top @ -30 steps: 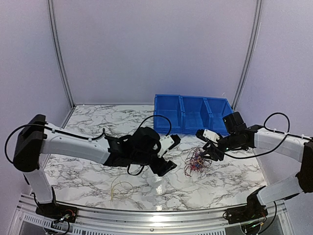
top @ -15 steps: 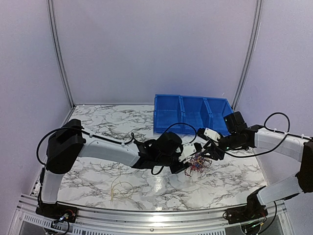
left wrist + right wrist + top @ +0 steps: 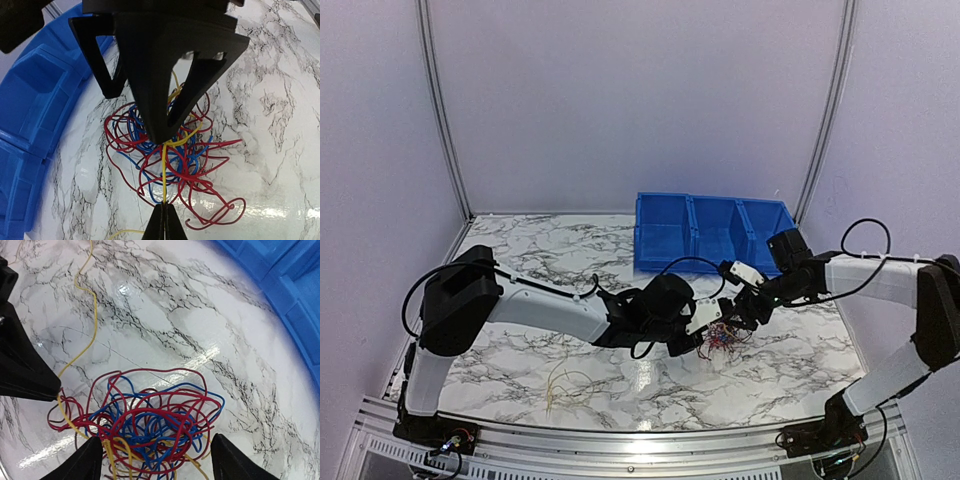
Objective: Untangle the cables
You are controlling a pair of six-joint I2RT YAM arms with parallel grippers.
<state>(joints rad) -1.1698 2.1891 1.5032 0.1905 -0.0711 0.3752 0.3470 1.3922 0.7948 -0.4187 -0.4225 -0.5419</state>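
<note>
Just in front of the blue bin, the cables — a light, springy knot of thin wires — lie on the desk. The left gripper pinches one yellow strand at its edge, while the right gripper is spread over it. Loose outer strands look the best hold.

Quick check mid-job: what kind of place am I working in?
Likely a robot test cell, not a home: plain white enclosure walls on metal framing, a marble-patterned tabletop, and a blue divided bin.
</note>
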